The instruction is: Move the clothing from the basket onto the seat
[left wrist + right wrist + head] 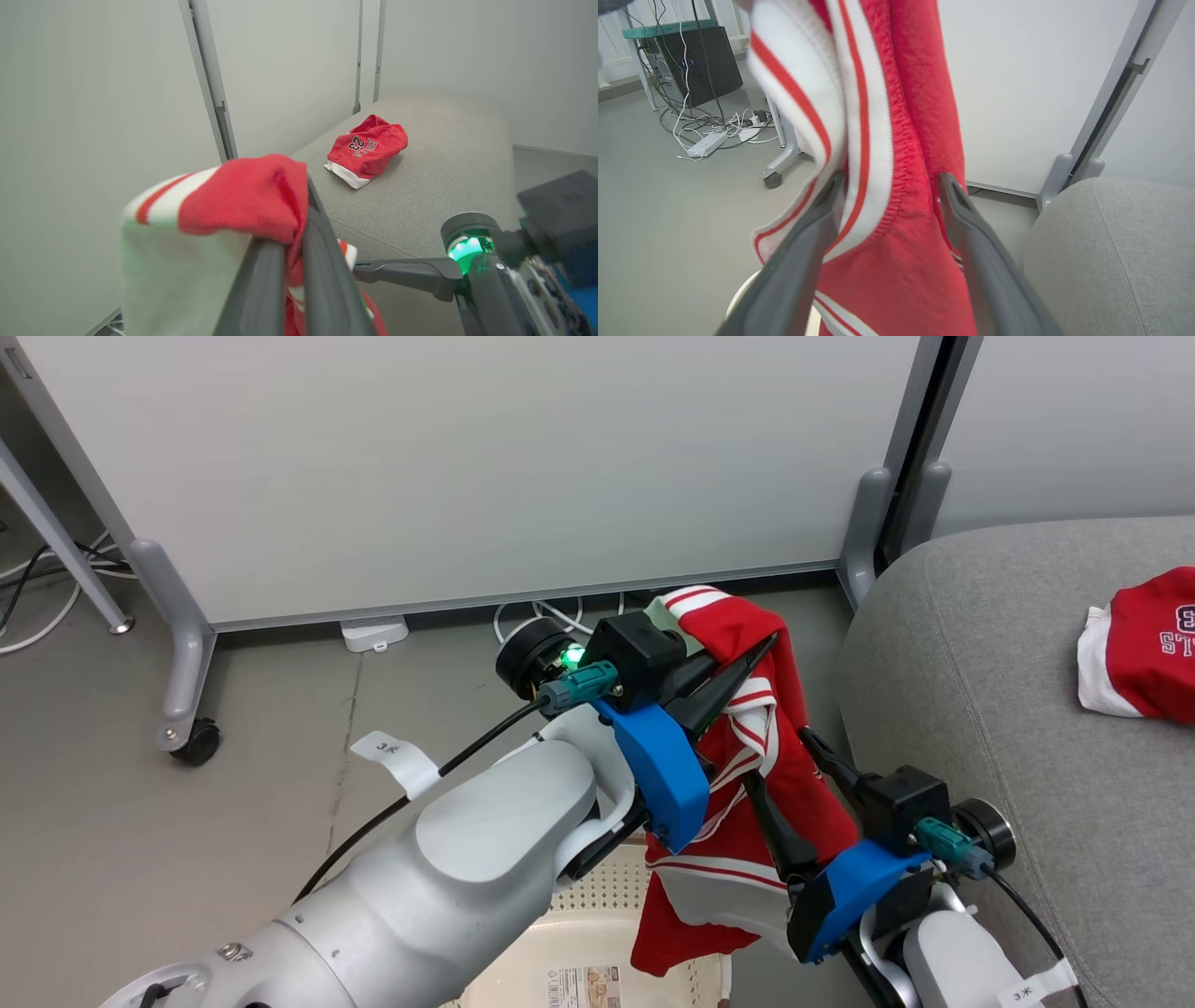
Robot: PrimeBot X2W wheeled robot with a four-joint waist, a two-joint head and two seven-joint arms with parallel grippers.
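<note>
Pinches red garment (pixel 243 196) near its top in left gripper (pixel 294 224), fingers pressed together on cloth, just beside seat (pixel 980 709). Straddles same hanging cloth lower down with right gripper (pixel 887 184), fingers spread. Shows basket (pixel 607 891) low beside seat, second garment (pixel 1144 644) lying on seat.

Red clothing (pixel 794 709) with white stripes and trim, black-and-white numerals, light-grey seat (pixel 980 728), cream-white perforated basket (pixel 597 896)
</note>
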